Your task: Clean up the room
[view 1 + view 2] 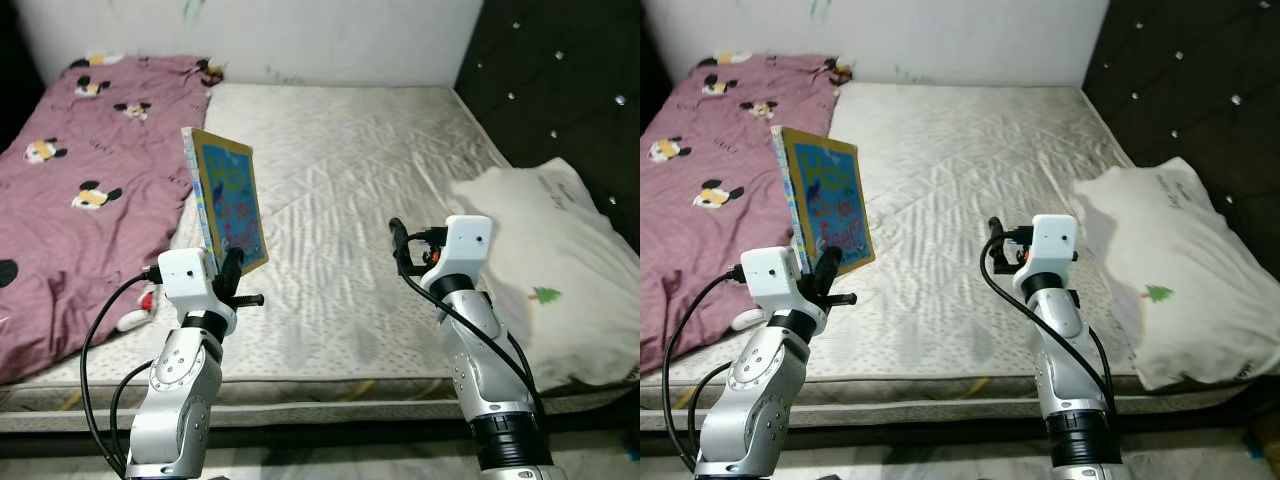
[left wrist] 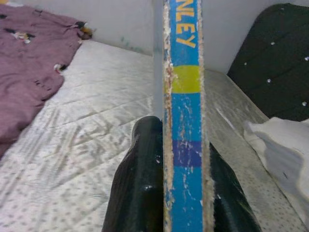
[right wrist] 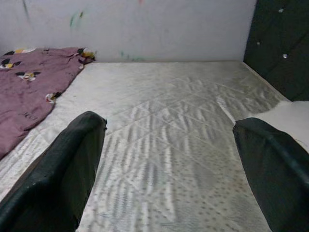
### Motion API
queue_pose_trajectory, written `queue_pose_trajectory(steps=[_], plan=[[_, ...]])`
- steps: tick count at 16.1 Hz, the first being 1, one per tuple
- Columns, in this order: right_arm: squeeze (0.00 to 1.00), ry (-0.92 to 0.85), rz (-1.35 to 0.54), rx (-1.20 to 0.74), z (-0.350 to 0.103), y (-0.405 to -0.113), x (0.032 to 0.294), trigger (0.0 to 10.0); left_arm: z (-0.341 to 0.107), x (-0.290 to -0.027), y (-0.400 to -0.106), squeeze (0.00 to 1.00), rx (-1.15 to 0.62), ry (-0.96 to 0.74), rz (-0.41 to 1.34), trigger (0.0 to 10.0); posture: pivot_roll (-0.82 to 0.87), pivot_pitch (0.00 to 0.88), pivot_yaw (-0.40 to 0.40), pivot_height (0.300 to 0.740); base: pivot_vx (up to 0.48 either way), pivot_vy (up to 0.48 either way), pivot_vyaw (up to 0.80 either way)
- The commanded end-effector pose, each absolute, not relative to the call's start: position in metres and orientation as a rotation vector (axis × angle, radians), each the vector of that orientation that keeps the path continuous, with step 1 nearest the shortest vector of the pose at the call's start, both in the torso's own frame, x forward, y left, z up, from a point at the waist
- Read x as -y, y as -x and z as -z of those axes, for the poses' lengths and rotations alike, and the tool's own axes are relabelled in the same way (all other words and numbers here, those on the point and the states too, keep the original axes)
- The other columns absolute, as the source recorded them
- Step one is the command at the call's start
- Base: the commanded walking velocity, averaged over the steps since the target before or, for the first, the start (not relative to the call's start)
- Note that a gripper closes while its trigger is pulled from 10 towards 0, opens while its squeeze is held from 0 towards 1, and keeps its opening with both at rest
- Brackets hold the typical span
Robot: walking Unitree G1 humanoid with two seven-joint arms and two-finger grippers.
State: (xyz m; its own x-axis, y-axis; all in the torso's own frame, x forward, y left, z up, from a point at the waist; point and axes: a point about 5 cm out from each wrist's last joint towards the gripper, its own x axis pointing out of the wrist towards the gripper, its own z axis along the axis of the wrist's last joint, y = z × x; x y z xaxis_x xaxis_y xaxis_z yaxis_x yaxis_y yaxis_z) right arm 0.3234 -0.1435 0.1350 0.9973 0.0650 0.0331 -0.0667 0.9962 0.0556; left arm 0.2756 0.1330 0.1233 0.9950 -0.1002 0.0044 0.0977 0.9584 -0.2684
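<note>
On the bed [image 1: 350,180], the blanket [image 1: 90,190] lies left and the pillow [image 1: 550,270] right, with the book [image 1: 230,200] upright between them, nearer the blanket.

Book [image 2: 182,121] spine, worn: yellow letters "NLEY" readable at top, on blue band; start of word cut off by frame edge. Below it yellow and purple bands, no lettering legible there. Book cover [image 1: 232,205] in head views: colourful print, blurred, only partly readable. Pillow [image 1: 545,270]: small green tree mark and faint grey print, too small to read. No numbers or brand marks legible elsewhere.
</note>
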Motion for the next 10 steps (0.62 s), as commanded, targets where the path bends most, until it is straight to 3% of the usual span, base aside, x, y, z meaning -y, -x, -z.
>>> queue_pose_trajectory(steps=[1,7,10], plan=[[0.0,-0.05,-0.038,0.034,-0.1349,-0.3231,0.1523,10.0,-0.1327,-0.1241,-0.2777,0.0,0.034,0.282,0.136,10.0,-0.06,0.043,-0.041,0.74,0.0,-0.319,0.0],[0.0,-0.049,-0.035,0.035,-0.1344,-0.323,0.1528,10.0,-0.1331,-0.1233,-0.2787,0.0,0.036,0.28,0.139,10.0,-0.06,0.043,-0.039,0.74,0.0,-0.322,0.0],[0.0,-0.048,-0.035,0.036,-0.1343,-0.323,0.1529,10.0,-0.1342,-0.1233,-0.2787,0.0,0.049,0.286,0.137,10.0,-0.06,0.044,-0.041,0.74,0.0,0.0,0.0]])
